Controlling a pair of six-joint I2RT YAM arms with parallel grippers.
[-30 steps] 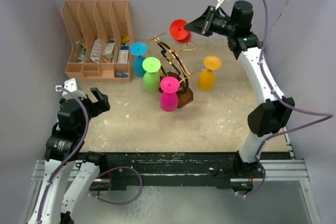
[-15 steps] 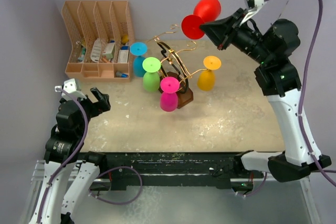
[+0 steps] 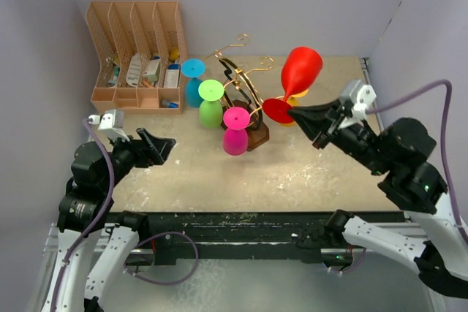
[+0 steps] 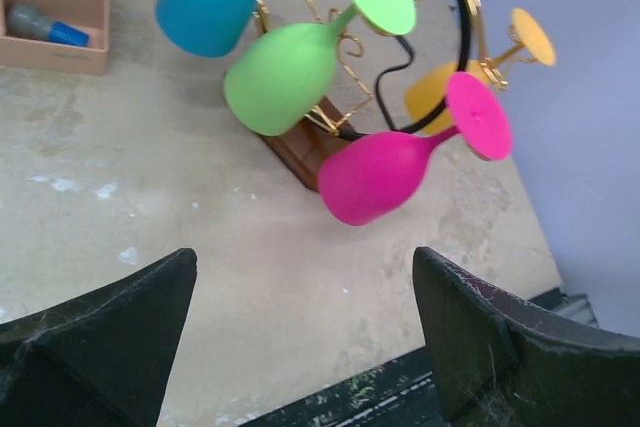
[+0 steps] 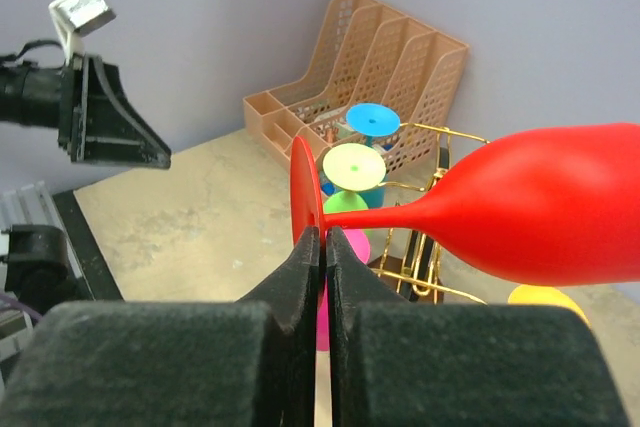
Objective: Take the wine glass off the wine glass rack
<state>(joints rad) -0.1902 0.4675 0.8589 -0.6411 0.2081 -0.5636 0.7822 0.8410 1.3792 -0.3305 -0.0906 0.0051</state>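
One red wine glass, foot clamped in the right gripper, is pointing up-frame right of the rack

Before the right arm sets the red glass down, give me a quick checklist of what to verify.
1. Right pincer shut on the foot of the red wine glass: ok.
2. Red wine glass off the arms of the wine glass rack: ok.
3. Its clearance from the orange glass: cannot tell.
4. Rack upright: ok.
5. Left pincer open and empty: ok.
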